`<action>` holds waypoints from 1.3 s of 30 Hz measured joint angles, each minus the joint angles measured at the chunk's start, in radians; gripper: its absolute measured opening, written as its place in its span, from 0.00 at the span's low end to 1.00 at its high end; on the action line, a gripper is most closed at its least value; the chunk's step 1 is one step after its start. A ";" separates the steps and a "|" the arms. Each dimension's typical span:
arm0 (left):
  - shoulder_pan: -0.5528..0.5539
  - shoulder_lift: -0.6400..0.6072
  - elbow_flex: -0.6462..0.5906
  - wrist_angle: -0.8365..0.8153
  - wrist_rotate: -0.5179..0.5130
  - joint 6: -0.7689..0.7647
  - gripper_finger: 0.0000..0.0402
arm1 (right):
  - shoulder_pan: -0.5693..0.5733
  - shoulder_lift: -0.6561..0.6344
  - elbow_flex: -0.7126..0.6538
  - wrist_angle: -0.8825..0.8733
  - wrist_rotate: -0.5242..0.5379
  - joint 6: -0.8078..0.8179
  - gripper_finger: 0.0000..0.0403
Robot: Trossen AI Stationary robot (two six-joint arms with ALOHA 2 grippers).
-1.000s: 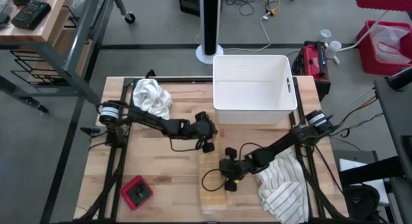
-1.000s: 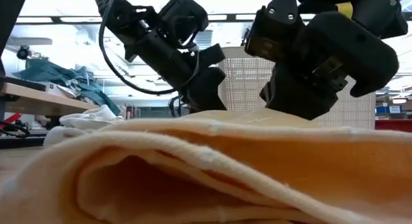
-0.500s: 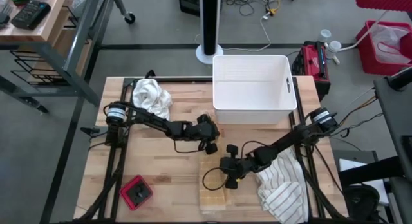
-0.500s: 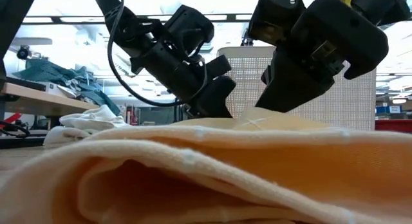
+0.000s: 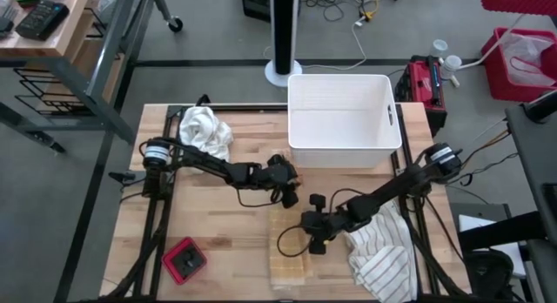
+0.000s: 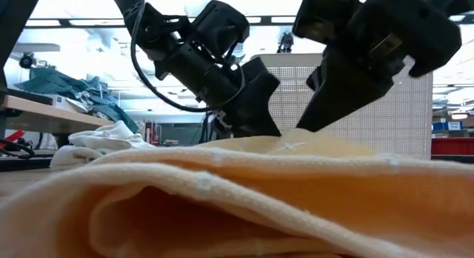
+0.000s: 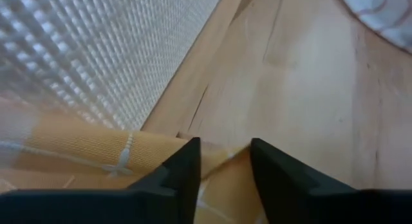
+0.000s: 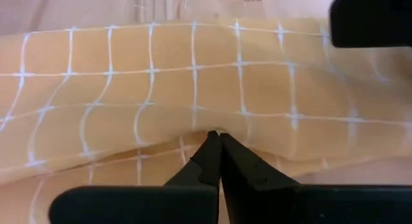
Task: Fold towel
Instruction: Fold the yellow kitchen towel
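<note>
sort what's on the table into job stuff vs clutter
Job: yellow towel, left gripper, right gripper.
Clutter: white bin, white cloth, striped cloth, red box.

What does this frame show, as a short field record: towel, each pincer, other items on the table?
towel: yellow checked towel, folded, flat on the wooden table near its front edge
left pincer: at the towel's far end, fingers parted with a towel corner between them
right pincer: at the towel's right edge, shut on a pinch of cloth
white bin: at the table's back edge
white cloth: bunched at back left
striped cloth: heaped at front right
red and black object: at front left
</note>
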 joint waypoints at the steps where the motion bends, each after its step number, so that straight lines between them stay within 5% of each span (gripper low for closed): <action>1: 0.000 -0.001 0.000 0.002 0.000 0.000 0.36 | 0.003 -0.013 0.000 -0.010 0.000 0.001 0.00; 11: -0.004 -0.084 0.000 -0.048 0.099 0.005 0.47 | 0.035 -0.102 -0.052 -0.082 0.024 0.103 0.00; 24: -0.120 -0.287 -0.015 -0.608 0.161 -0.084 0.39 | 0.052 -0.082 -0.125 0.038 0.020 0.573 0.01; 33: -0.254 -0.273 -0.104 -0.585 0.049 -0.229 0.36 | 0.053 -0.033 -0.116 0.153 -0.024 0.645 0.20; 39: -0.305 -0.266 -0.211 -0.329 0.024 -0.291 0.34 | 0.026 -0.010 -0.112 0.151 -0.028 0.647 0.34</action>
